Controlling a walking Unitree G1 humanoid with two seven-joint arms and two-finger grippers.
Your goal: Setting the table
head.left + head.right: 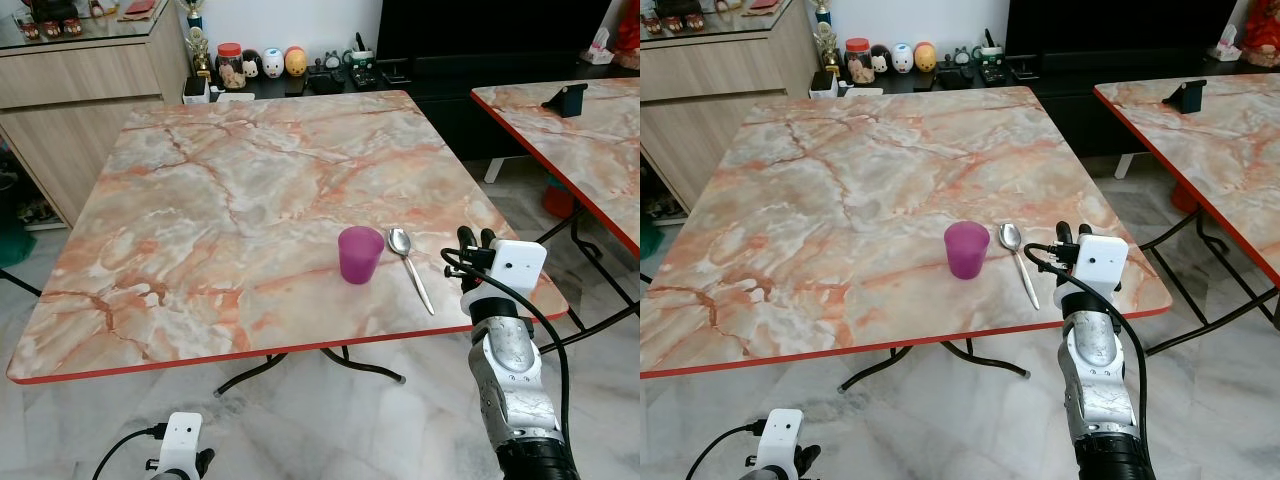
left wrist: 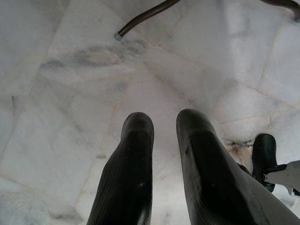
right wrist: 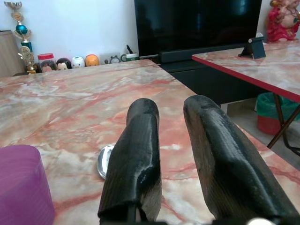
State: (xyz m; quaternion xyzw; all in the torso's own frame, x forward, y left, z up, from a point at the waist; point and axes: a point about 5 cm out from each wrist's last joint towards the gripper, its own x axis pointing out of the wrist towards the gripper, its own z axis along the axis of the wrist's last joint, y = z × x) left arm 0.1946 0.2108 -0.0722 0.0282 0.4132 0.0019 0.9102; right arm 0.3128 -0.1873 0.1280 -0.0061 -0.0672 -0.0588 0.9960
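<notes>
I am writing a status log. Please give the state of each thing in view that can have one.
Cup: upright on the table, apparently empty.
Spoon: lying flat beside the cup, bowl up.
Right gripper: open, empty, above the table near the spoon.
Left gripper: open, empty, low over the floor.

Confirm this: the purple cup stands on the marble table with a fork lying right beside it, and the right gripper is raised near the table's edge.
One thing is wrong: it is a spoon, not a fork; the left eye view shows its rounded bowl. The rest holds: the purple cup stands on the marble table, and the right gripper is raised near its edge, fingers apart and empty.
</notes>
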